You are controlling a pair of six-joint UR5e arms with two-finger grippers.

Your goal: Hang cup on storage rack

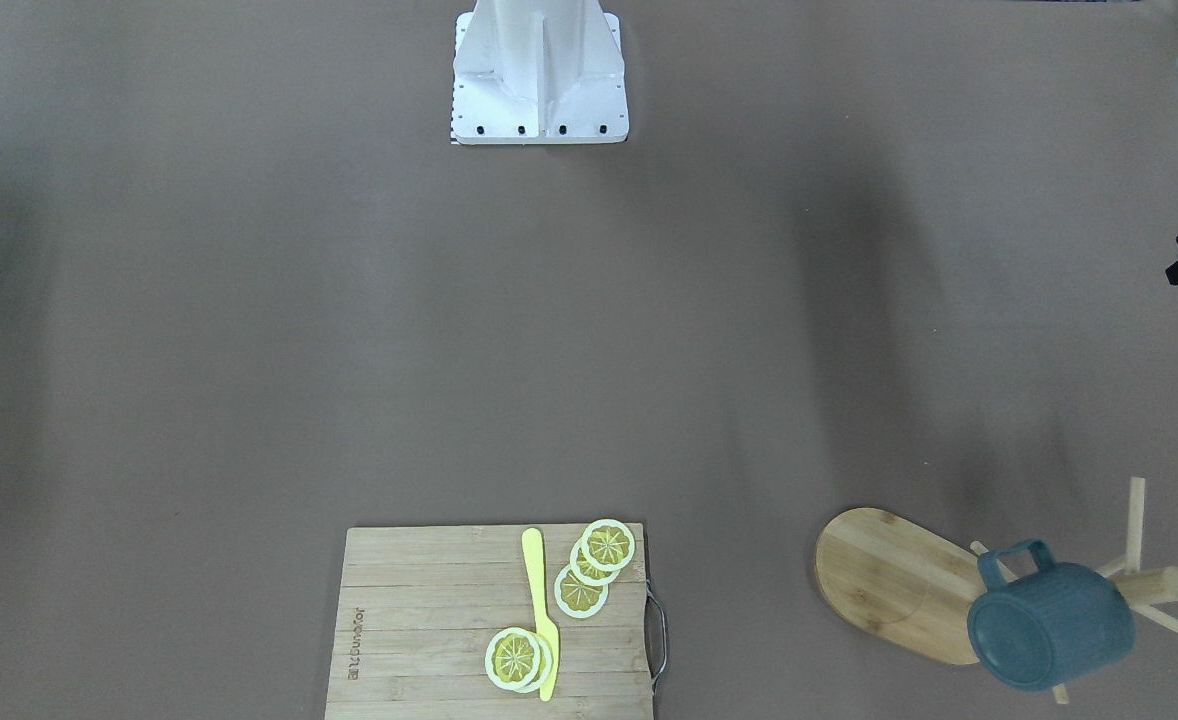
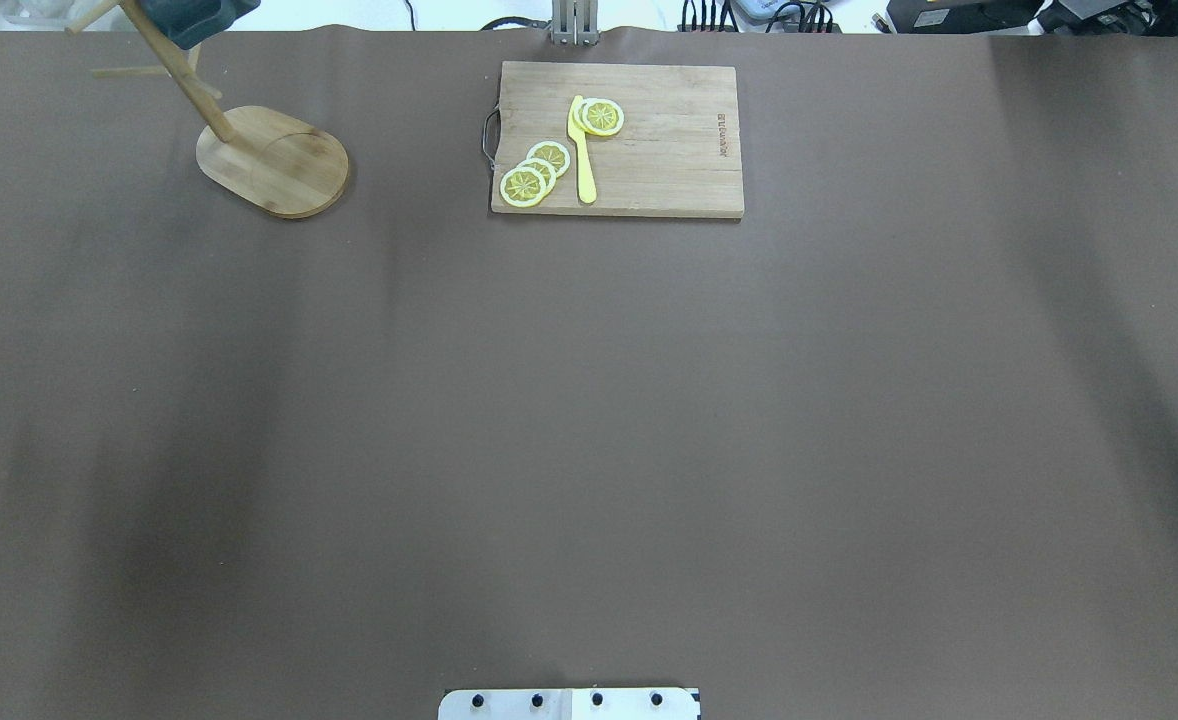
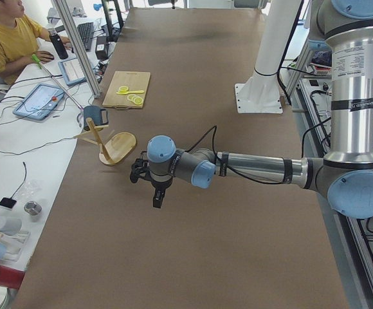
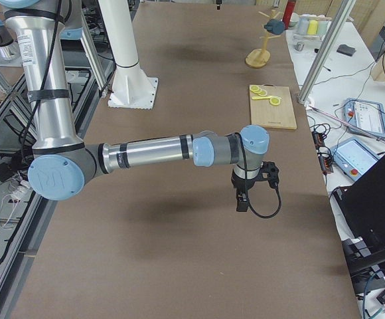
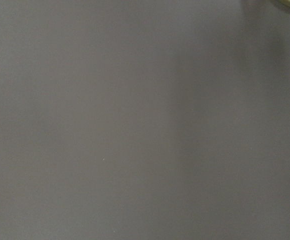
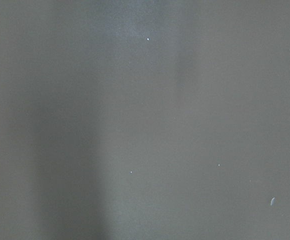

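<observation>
Far-left corner of the table (image 2: 589, 450), seen from overhead: storage rack (image 2: 279, 165) stands upright on its oval base, and the cup (image 1: 1049, 625) hangs high on it, clear of the tabletop. Its handle sits at a slanting peg, w/ the peg tip showing just beside the loop in the front view; mouth not visible. L arm (image 3: 257, 168): upper link vertical, elbow low, forearm stretched level out over the table, wrist bent so the L gripper (image 3: 157, 201) points straight down. It hovers above bare brown surface, near the rack's base but apart from it and holding nothing. Fingers apart or together: can't tell from the side view. L wrist cam shows only tabletop plus a pale corner at top right. Ctr, far edge: cutting board (image 2: 669, 150) w/ lemon slices (image 2: 524, 186) and a yellow knife (image 2: 582, 160) lying on it. Robot base (image 2: 569, 703) at the near edge. R arm (image 4: 153, 151): mirror pose, upright upper link, forearm level across the table, wrist turned down, R gripper (image 4: 241, 201) hanging over bare table, well apart from the board, nothing in it. Finger state can't be told here either. R wrist cam: tabletop only.
</observation>
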